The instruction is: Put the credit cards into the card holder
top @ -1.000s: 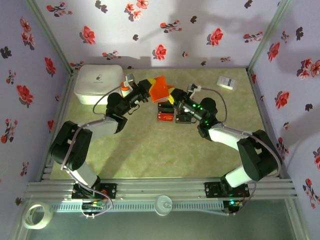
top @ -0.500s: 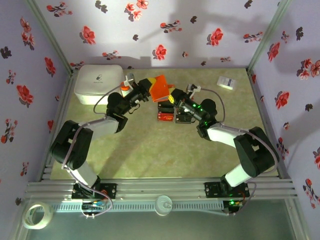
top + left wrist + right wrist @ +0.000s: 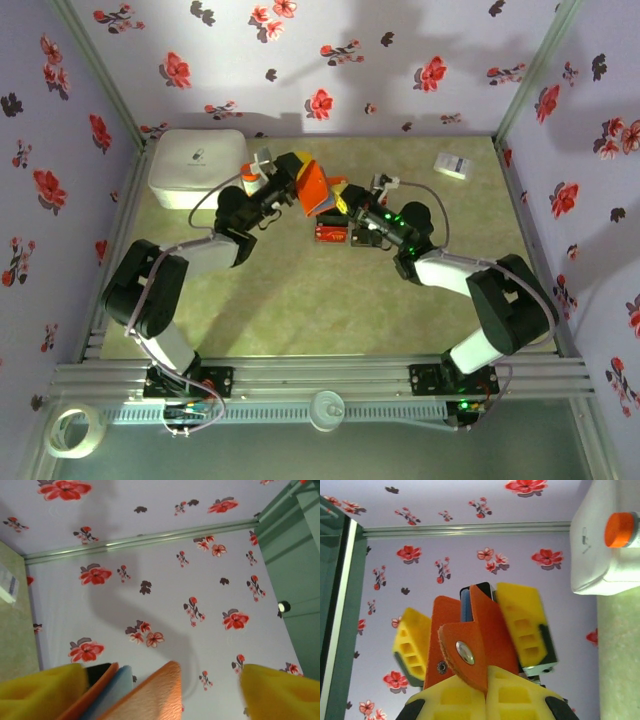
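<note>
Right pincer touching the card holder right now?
Touching. The right wrist view shows the right pincer pinching the card holder by its orange flap, no gap.

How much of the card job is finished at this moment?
Done: no card is seen yet inside the card holder. In hand: the right hand pinches the holder in the air; the left hand is open around it. Left: red cards lie on the table.

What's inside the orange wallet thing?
The card holder shows bluish-grey lining, with no card in sight. Its orange flaps cover anything deeper inside.
</note>
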You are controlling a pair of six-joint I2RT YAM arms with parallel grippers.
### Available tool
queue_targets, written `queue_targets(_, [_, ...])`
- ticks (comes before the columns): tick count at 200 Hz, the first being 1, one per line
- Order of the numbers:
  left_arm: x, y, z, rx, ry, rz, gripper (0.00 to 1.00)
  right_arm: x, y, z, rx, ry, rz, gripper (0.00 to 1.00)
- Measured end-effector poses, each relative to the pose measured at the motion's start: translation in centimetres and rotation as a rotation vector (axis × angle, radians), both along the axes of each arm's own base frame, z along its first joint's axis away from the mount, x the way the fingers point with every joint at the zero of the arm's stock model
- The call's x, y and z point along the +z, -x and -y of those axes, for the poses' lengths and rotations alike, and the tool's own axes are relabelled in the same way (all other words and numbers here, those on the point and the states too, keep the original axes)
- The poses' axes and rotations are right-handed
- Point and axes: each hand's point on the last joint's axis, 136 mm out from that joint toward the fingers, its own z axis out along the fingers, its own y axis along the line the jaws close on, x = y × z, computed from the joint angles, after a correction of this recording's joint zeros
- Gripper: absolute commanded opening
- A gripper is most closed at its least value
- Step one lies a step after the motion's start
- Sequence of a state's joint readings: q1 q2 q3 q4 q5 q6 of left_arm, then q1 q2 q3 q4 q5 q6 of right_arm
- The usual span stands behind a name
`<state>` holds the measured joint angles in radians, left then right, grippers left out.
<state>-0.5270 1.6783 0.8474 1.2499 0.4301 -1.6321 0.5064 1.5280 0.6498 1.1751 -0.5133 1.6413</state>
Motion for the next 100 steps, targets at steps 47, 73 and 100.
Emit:
queue_targets(47, [-5.0,0.2,-2.4,0.048,-0.073,-0.091,1.0,-1.3,0.9,0.8,-0.018,0.067,-0.001,0.0])
queue_targets(73, [-6.6,0.6,-4.3,0.087,-0.108,-0.113,1.0,-2.9,1.5,1.2,-0.023,0.103,-0.016,0.0])
queue_targets(100, [-7.9,0.9,-5.2,0.105,-0.161,-0.132,1.0,-5.9,2.3,1.9,-0.029,0.151,-0.067,0.0])
